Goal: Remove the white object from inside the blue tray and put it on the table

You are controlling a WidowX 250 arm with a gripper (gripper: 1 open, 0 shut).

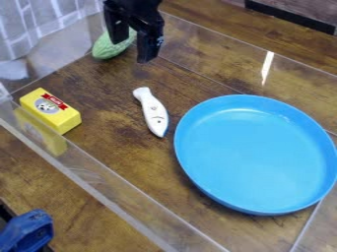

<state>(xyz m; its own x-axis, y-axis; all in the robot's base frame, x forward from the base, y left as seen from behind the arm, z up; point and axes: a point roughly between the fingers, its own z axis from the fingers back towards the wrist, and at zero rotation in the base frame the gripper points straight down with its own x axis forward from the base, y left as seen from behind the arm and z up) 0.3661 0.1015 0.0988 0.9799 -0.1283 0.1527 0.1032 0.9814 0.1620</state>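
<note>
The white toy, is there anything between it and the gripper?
Nothing visible. The white toy lies on bare table, beside the blue tray, not in it. The open gripper hangs farther back, near a green toy; only bare table lies between.

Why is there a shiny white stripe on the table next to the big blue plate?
In the camera view, that stripe is glare: light bouncing off the glossy clear sheet over the table. The blue tray and white object look sharp; the gripper near the top edge is dark, low on detail.
</note>
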